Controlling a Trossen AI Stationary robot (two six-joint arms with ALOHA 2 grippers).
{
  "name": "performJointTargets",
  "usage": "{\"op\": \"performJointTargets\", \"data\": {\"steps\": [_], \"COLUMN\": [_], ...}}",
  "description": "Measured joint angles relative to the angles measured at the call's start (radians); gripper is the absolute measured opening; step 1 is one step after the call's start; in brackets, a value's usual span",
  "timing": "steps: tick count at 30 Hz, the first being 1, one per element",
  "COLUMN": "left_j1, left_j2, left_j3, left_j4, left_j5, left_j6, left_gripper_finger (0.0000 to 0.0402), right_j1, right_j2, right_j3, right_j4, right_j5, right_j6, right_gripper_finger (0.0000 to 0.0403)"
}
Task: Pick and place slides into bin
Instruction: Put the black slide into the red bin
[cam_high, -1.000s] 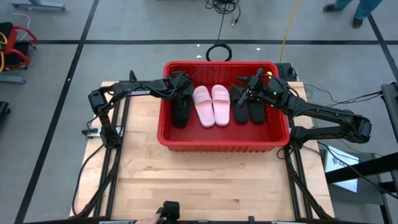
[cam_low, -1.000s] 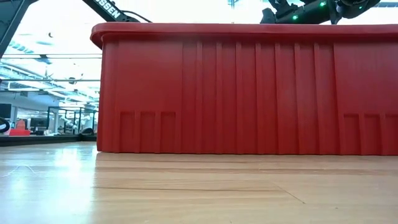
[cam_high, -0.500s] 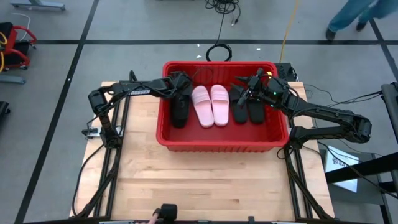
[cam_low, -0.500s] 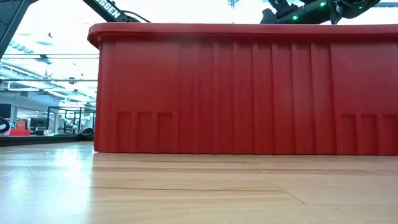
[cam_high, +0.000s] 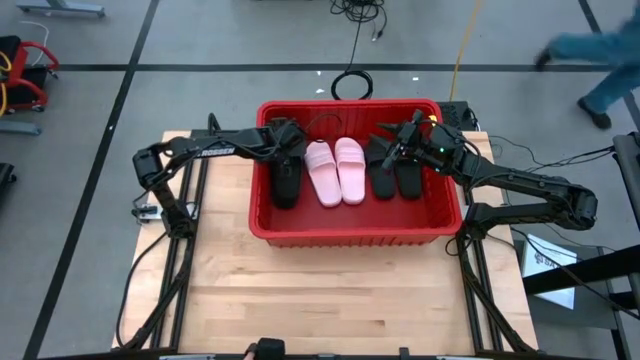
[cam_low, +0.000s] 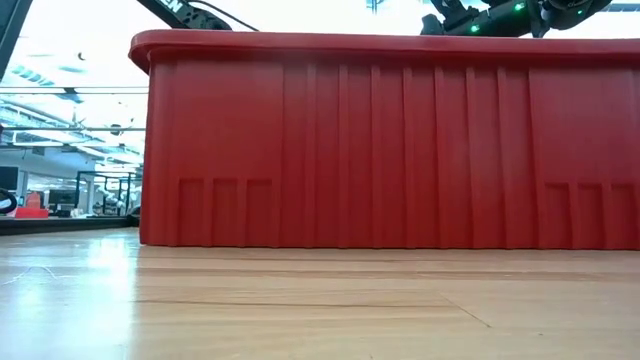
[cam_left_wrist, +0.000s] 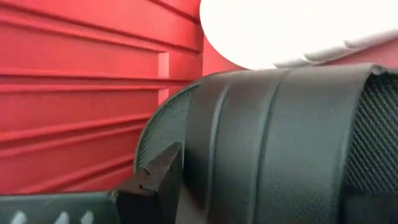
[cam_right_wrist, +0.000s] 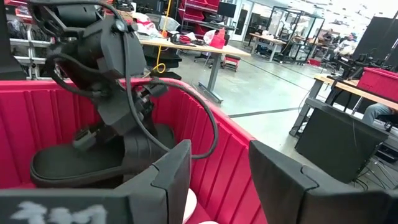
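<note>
Red plastic with ribbed walls and a thick rim, the bin (cam_high: 355, 228) is sitting on the wooden table (cam_high: 330, 295) holding five visible slides: two pale pink ones (cam_high: 335, 172) side by side mid-bin, a black pair (cam_high: 397, 177) on the right, one black slide (cam_high: 286, 182) on the left. Left gripper (cam_high: 287, 140) is hanging over that lone slide, can't tell its fingers; right gripper (cam_right_wrist: 217, 174) is hovering over the pair, jaws parted, gripping nothing.
</note>
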Motion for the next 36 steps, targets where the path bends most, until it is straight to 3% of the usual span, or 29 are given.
{"op": "performJointTargets", "data": {"steps": [10,18,22,25,36], "left_j1": [-0.015,-0.013,-0.015,-0.026,-0.071], "left_j2": [-0.014,-0.015,-0.017,-0.017,-0.017], "left_j3": [0.002,0.002,0.003,0.003,0.005], "left_j4": [-0.020,-0.002,-0.001,-0.018,-0.065], "left_j5": [0.049,-0.067,0.027,0.037,-0.037], "left_j6": [-0.024,-0.008,-0.016,-0.024,-0.053], "left_gripper_finger": [0.0187,0.0187,0.0187,0.0187,0.0187], "right_j1": [0.000,0.000,0.000,0.000,0.000], "right_j2": [0.001,0.002,0.002,0.002,0.002], "right_j3": [0.000,0.000,0.000,0.000,0.000], "right_j4": [-0.001,-0.013,-0.023,-0.023,-0.023], "right_j5": [0.000,0.000,0.000,0.000,0.000], "right_j6": [0.004,0.004,0.011,0.019,0.019], "right_gripper_finger": [0.0150,0.0150,0.0150,0.0150,0.0150]}}
